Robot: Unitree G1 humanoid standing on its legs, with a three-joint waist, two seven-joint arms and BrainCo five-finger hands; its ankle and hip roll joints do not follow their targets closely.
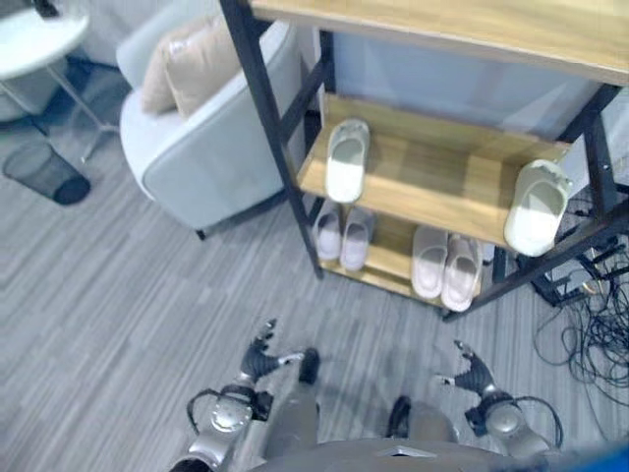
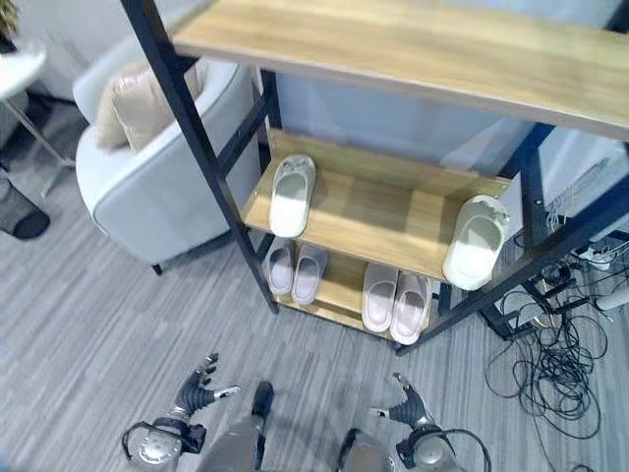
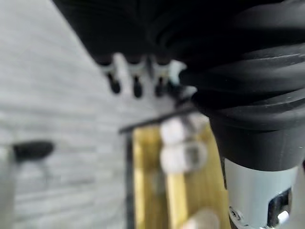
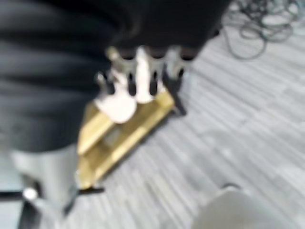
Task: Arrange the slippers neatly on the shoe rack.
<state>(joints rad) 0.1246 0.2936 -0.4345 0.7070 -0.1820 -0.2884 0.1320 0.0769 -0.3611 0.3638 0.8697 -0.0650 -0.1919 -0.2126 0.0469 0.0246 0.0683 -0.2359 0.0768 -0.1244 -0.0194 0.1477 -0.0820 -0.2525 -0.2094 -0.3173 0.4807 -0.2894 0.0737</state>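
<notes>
Grey plank floor fronts the shoe rack (image 1: 447, 197): bottom-shelf pairs (image 1: 342, 234) sit aligned, middle-shelf slippers (image 1: 346, 159) and (image 1: 537, 206) remain apart, left hand (image 1: 259, 356) and right hand (image 1: 474, 374) relaxed, empty.

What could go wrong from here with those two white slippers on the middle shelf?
1. The right white slipper hangs past the middle shelf at its front right corner; a nudge could likely drop it to the floor.
2. The left white slipper lies at the far other end, so pairing them means a long sideways carry.
3. The dark rack post stands close beside it, so the left robot hand, now open and low like the right robot hand, may bump it.
</notes>
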